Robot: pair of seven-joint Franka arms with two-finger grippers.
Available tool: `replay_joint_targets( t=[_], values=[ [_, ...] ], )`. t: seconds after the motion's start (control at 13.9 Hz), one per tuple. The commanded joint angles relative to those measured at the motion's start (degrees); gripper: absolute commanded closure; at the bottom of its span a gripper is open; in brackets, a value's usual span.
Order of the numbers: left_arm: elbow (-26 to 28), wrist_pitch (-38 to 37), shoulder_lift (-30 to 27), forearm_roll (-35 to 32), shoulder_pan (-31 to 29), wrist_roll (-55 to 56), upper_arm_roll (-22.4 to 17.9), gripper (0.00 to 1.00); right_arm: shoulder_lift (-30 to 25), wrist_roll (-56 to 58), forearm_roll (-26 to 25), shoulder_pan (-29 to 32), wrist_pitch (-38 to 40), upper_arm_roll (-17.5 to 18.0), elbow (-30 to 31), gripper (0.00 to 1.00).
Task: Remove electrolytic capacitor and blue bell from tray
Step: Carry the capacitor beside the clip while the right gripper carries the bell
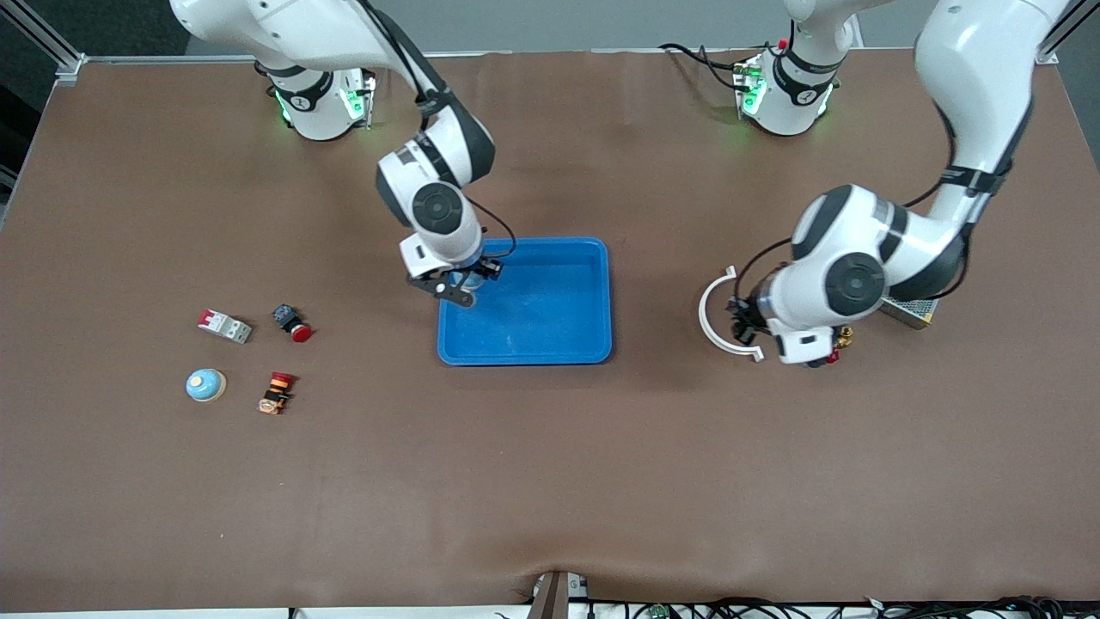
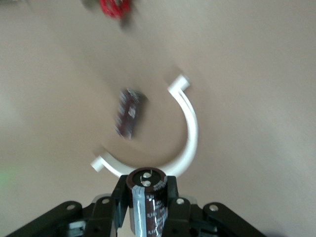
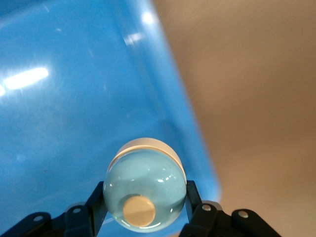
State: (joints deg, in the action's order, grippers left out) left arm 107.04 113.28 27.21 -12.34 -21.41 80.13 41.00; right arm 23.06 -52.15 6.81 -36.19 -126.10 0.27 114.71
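Front view: brown table (image 1: 550,481) fills the frame; blue tray (image 1: 550,331) sits at centre, its floor bare.

Right arm comes down from the upper-left base. Right gripper (image 1: 461,279) sits over the tray's corner toward that arm's end. Right wrist view: jaws pinched on a blue bell (image 3: 144,190), pale dome with cream button, tray rim under it.

Left arm comes from the upper-right base; left gripper (image 1: 746,325) hangs at centre right of the frame, over the table beside a white C-shaped ring (image 1: 715,314), well apart from the tray. Left wrist view: jaws clamped on the electrolytic capacitor (image 2: 147,200), dark sleeve, terminals up.

Lower left of the front view: a second blue bell (image 1: 206,384), a breaker (image 1: 224,326), two red push buttons (image 1: 293,323) (image 1: 277,393).

Risks, as judged: the dome is smooth and rounded, so it could squirt out of the pinch on the lift, or clip the rim if carried low. The capacitor, released standing, may tip and roll.
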Motion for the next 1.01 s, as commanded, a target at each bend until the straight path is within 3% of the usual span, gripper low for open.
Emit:
replay_joint_targets(
  t=[0.0,0.36,0.72,0.93],
  values=[
    [5.27,-0.16,-2.60,-0.66,-7.92,-9.43,1.18,1.00,-5.64,11.15,-0.83,6.99,7.96,0.70,0.43,1.00],
    [9.06,1.50,-1.99,-3.48,-17.16,-19.66,1.10,1.00,-12.41,30.93,-6.45,17.63,8.60,0.70,7.44,1.00],
    [15.90,11.06,-1.10,-9.62,-21.30,-22.82,1.01,1.00,-17.60,51.48,-9.36,30.01,-2.64,0.70,20.01,1.00],
    [16.71,13.11,0.65,-9.89,-21.66,-22.82,0.92,1.00,-17.70,64.06,-9.36,37.75,-10.45,0.70,25.46,1.00]
  ],
)
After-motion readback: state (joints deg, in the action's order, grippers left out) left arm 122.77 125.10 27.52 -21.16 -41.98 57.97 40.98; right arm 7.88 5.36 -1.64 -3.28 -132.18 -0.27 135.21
